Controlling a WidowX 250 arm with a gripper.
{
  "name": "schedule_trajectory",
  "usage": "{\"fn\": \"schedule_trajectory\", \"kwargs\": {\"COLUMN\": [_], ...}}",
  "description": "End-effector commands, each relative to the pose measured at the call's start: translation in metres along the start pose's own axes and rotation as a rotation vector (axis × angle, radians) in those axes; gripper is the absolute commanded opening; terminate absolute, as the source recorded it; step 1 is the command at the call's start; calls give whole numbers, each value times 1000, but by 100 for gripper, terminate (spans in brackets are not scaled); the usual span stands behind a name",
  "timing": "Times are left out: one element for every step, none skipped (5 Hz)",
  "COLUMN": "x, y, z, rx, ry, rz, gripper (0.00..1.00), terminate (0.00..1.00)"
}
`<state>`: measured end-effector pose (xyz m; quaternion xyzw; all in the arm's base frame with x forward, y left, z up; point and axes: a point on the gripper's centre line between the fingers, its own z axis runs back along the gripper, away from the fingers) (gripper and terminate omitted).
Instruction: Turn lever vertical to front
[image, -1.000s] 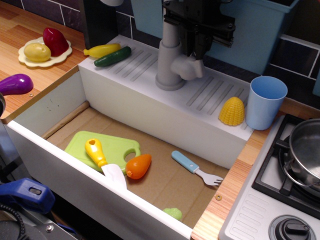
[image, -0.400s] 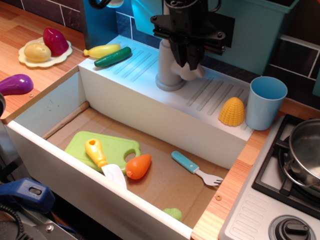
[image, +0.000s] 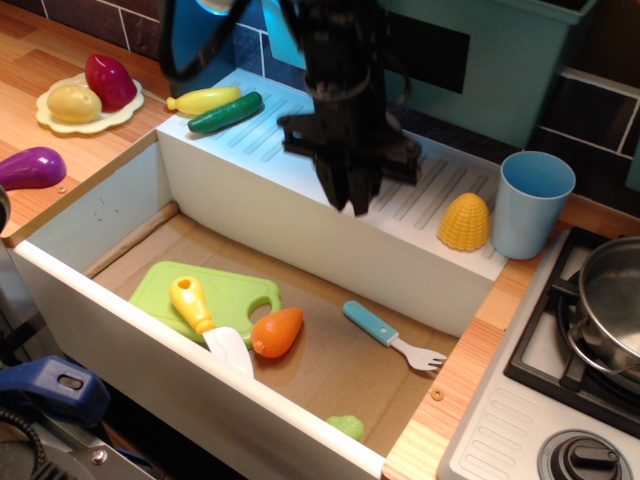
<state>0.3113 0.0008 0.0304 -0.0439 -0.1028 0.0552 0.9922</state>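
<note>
My gripper hangs from the dark arm over the front edge of the white sink ledge, fingers pointing straight down. The black fingers are drawn close together into a narrow wedge. The arm and gripper body stand in front of the light-grey faucet post and its lever, so both are hidden. I cannot tell whether the lever sits between the fingers or which way it points.
A yellow banana and a green cucumber lie on the ledge's left, yellow corn and a blue cup on its right. The sink holds a green board, a yellow-handled spatula, an orange piece and a blue fork. A pot stands on the stove.
The gripper has moved down and forward-left from beside the faucet's lever to the ledge's front edge. The post and lever, seen before, are now covered by the arm.
</note>
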Motion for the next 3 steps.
{"fn": "schedule_trajectory", "kwargs": {"x": [-17,-17,-17], "y": [-11,-9,-9], "z": [-9,-1,-1], "rx": [39,63,63], "ry": [-17,-12,-12], "rz": [-77,-87,-87], "gripper": [0,0,100], "terminate": [0,0,100]}}
